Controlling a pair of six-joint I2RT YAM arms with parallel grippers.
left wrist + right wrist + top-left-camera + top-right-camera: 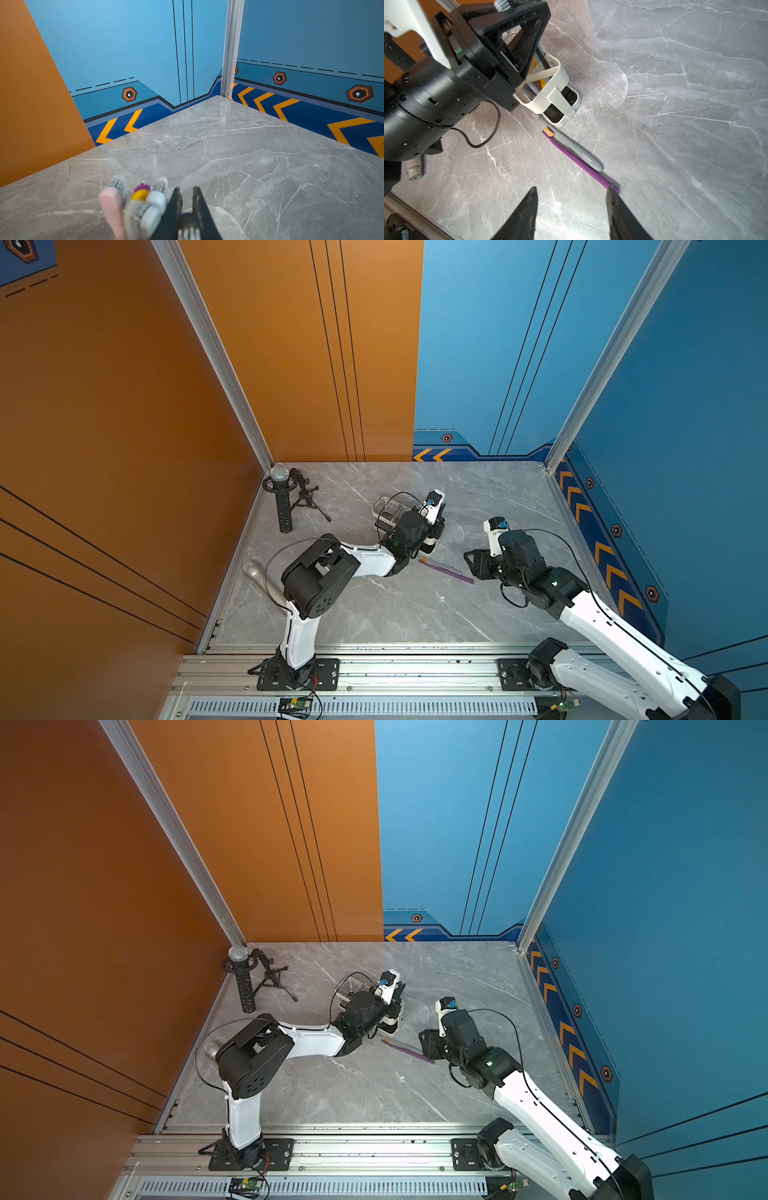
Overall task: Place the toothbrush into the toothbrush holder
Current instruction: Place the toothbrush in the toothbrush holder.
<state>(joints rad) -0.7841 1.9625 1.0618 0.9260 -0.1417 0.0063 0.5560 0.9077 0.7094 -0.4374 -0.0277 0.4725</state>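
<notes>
The white slatted plastic toothbrush holder (550, 91) stands on the grey marble table (675, 104), partly hidden under the left arm in both top views (430, 547) (391, 1026). Its open white compartment, crossed by a slanted divider, holds several upright brushes. The right wrist view shows a black handle (545, 62) and a yellow handle (543, 83) inside it. The left wrist view shows blurred heads bunched together: a pink one (110, 205), a yellow one with purple bristles (140, 194) and a white one (154, 205). The holder's two clear square cups (384, 506) sit at its far end, and their contents cannot be made out.

The left gripper (186, 189) hangs over the compartment with its fingers a narrow gap apart around a dark toothbrush (188, 220). Whether they press on it cannot be told.

A purple plastic toothbrush with yellow and pink bristles (571, 154) (449, 571) and a grey toothbrush (579, 149) lie side by side and touching on the table. Their heads are just beside the holder's base.

The right gripper (571, 189) is well above the table with its jaws about half open and nothing between them. One fingertip only overlaps the purple handle's end in the right wrist view, high above it.
</notes>
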